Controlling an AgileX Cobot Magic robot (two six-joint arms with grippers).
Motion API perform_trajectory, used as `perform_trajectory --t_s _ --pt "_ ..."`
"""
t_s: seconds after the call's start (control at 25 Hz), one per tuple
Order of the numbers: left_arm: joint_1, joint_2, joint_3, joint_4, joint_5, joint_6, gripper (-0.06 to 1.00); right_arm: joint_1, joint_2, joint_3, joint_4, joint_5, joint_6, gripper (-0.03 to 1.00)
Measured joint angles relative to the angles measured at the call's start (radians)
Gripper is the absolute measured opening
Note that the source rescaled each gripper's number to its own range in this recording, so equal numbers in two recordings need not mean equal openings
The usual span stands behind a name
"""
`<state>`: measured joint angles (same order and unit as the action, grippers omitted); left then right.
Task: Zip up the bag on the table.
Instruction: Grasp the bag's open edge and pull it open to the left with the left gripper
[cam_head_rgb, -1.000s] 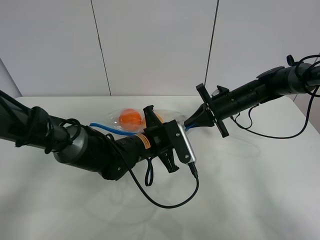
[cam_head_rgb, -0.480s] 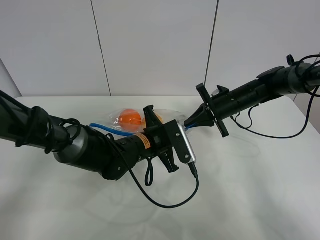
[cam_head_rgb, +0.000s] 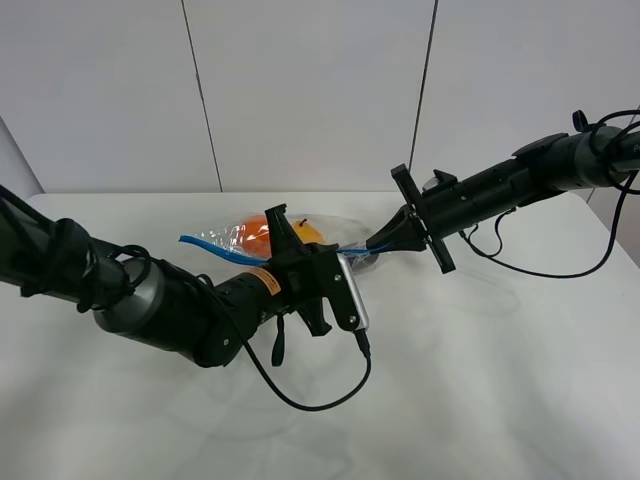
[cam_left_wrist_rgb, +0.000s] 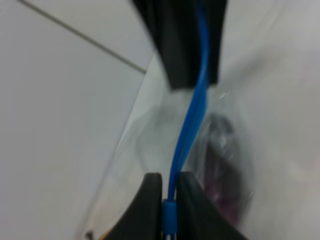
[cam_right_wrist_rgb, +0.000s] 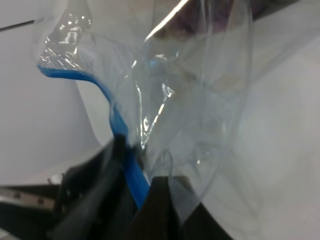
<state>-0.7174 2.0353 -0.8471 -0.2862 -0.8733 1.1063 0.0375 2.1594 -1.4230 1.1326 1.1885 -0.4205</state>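
Grippers, two, both clamp one clear bag (cam_head_rgb: 325, 228) at the far middle of the worktop (cam_head_rgb: 500, 380). Its long axis runs left to right. The left gripper (cam_left_wrist_rgb: 170, 187) is closed narrow on the single blue zipper strip (cam_left_wrist_rgb: 192, 115), and the right gripper (cam_head_rgb: 376, 245) pinches the bag's right end. The strip's free end points left. Two fruits show inside: one orange fruit (cam_head_rgb: 255, 232) and one yellower fruit (cam_head_rgb: 306, 232).

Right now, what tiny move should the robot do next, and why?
Probably slide the left gripper along the blue strip toward its loose end by the orange fruit. Both grippers pinch that strip, the right gripper anchoring the bag's other end, and more strip lies beyond the left one.
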Motion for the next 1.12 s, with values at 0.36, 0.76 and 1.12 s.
perform_trajectory --t_s 0.36,0.76,1.12 --pt "0.130 0.000 0.009 0.013 -0.082 0.005 0.00 0.000 0.000 -0.002 0.027 -0.013 0.004 0.00" --pt "0.334 0.000 0.011 0.083 -0.106 0.008 0.00 0.008 0.000 -0.007 0.042 -0.016 0.011 0.00" --pt "0.465 0.000 0.012 0.111 -0.117 0.015 0.00 0.008 0.000 -0.007 0.032 -0.013 0.011 0.00"
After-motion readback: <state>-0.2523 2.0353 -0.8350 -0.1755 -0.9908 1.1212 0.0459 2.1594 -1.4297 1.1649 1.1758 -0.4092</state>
